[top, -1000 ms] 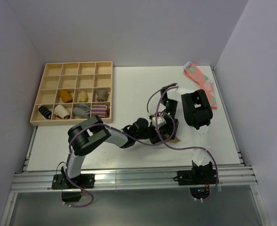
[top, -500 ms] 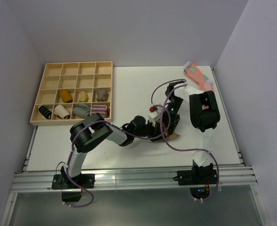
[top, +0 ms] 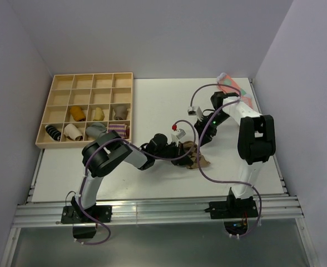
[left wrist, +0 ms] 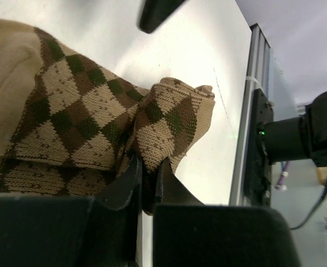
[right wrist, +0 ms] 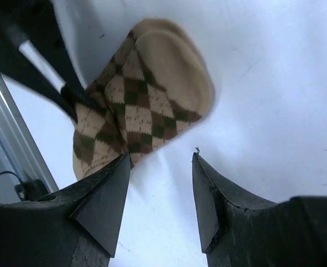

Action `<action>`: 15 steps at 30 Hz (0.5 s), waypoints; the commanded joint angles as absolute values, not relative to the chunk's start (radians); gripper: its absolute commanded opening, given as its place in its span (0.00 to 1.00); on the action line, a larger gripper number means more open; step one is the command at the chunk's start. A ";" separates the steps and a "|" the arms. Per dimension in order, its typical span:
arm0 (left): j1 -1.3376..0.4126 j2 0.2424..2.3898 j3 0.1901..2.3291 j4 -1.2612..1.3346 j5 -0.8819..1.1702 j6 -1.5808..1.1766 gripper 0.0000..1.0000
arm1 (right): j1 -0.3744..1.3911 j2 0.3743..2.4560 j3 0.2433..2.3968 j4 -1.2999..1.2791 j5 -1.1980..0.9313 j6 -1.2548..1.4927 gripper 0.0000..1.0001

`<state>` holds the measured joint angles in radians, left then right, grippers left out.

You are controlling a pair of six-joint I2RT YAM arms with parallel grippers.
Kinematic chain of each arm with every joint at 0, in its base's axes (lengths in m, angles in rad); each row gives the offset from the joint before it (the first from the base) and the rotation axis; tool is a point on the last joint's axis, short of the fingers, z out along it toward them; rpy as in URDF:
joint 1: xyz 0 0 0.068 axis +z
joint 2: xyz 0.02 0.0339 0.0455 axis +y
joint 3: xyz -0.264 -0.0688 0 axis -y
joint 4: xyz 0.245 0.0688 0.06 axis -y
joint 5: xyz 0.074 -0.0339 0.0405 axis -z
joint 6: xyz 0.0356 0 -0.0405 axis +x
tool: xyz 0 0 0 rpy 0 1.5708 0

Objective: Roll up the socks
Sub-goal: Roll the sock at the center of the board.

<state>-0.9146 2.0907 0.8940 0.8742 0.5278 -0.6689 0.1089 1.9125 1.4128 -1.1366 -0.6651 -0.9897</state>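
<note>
Jaws on the left gripper [left wrist: 147,169] are squeezed nearly closed on a bunched fold of the tan-brown argyle fabric socks [left wrist: 80,111]. So that arm already has them and is plainly the nearer one. The socks lie on the white table [right wrist: 275,83] toward its front middle, between the two grippers, and the flatter part spreads away from the pinch. Their long axis runs roughly from that pinch out to the rounded plain-tan end on the far side.

Over on the right, the right gripper [right wrist: 160,167] has its fingers about half apart with nothing in them, hanging above bare table. The socks sit ahead of its gap and off to one side, not between the fingers. My guess is the right one needs to come in on that free rounded end for any rolling to happen.
</note>
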 commanded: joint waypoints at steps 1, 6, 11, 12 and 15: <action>-0.888 2.160 0.836 0.597 0.597 -0.719 0.00 | 0.091 1.812 1.327 -1.088 -0.712 -1.106 0.56; -0.855 2.151 0.851 0.534 0.635 -0.759 0.00 | 0.075 1.700 1.218 -1.052 -0.735 -1.231 0.57; -0.839 2.160 0.881 0.442 0.663 -0.784 0.00 | 0.066 1.612 1.123 -1.048 -0.761 -1.330 0.61; -0.835 2.161 0.885 0.430 0.676 -0.791 0.00 | 0.066 1.606 1.118 -1.057 -0.767 -1.357 0.61; -0.822 2.163 0.893 0.400 0.707 -0.811 0.00 | 0.064 1.595 1.115 -1.094 -0.782 -1.410 0.63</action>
<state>-0.8337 2.0911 0.9386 0.7078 0.6964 -0.8116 0.0734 1.6325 1.1225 -1.0821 -0.7357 -1.3045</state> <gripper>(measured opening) 0.075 0.622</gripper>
